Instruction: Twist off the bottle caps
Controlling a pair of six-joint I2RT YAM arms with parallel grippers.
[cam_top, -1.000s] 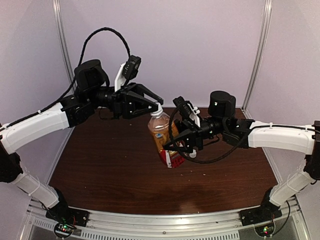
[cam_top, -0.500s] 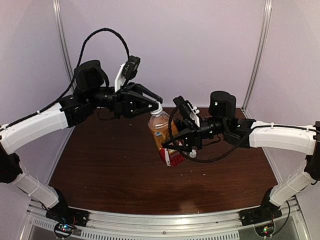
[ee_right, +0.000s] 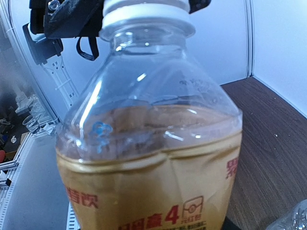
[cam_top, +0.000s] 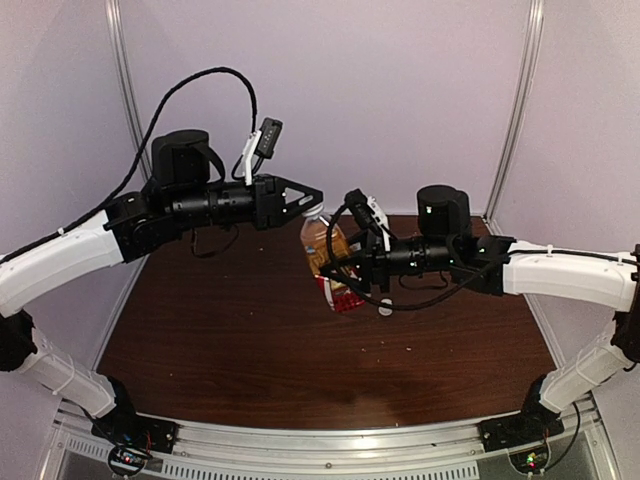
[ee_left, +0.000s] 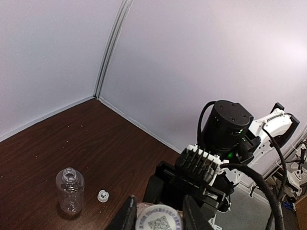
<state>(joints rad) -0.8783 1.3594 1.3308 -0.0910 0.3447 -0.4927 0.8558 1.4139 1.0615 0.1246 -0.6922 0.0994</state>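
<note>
Now, finishing a twist in mid-air.
Pinching the left gripper [ee_left: 158,213] onto the white cap [ee_left: 159,222] for turning; clamping the right gripper [cam_top: 338,280] on the amber bottle [cam_top: 318,240], tilted above the table [cam_top: 220,340], resisting the twist. Leaving the clear bottle [ee_left: 69,189] already open, loose cap [ee_left: 102,195] just beside.

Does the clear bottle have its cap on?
No, the clear bottle stands open-mouthed, and a small white cap lies beside it.

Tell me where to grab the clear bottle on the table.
Probably grip the clear bottle around its round body, level from the side away from the loose cap: it stands upright, mouth open, with the cap close beside it.
</note>
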